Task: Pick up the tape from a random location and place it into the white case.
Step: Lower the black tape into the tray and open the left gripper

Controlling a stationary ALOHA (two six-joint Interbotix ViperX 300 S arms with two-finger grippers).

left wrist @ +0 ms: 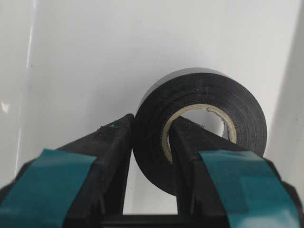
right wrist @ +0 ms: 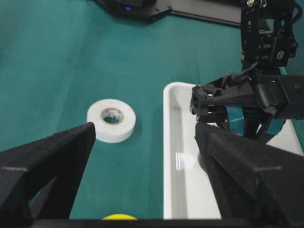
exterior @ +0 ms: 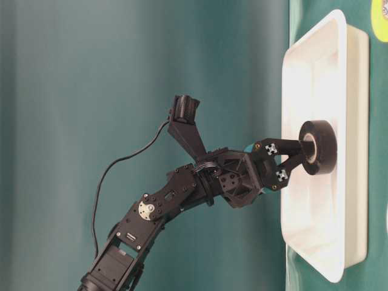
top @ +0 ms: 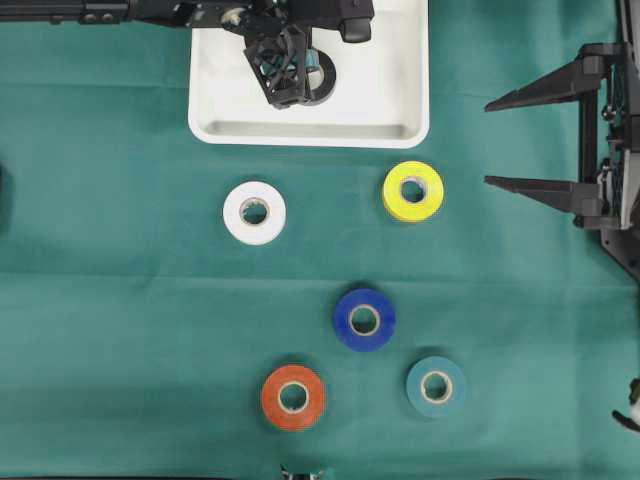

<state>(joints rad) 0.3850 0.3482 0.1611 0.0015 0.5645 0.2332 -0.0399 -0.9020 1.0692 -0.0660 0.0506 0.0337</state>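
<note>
A black tape roll (left wrist: pixel 209 95) is about flat inside the white case (top: pixel 310 135), low over its floor; whether it touches the floor does not show. My left gripper (left wrist: pixel 149 123) is shut on it, one finger through the cardboard core and the other against the outer wall. From overhead the left gripper (top: pixel 300 85) and the tape (top: pixel 322 80) are in the middle of the case. The table-level view shows the tape (exterior: pixel 318 147) below the rim of the case (exterior: pixel 327 60). My right gripper (top: pixel 490 143) stands wide open at the right edge, holding nothing.
Loose rolls lie on the green cloth: white (top: pixel 254 212), yellow (top: pixel 413 190), blue (top: pixel 364 319), orange (top: pixel 293 397) and teal (top: pixel 436 386). In the right wrist view the white roll (right wrist: pixel 111 119) lies left of the case (right wrist: pixel 183 156).
</note>
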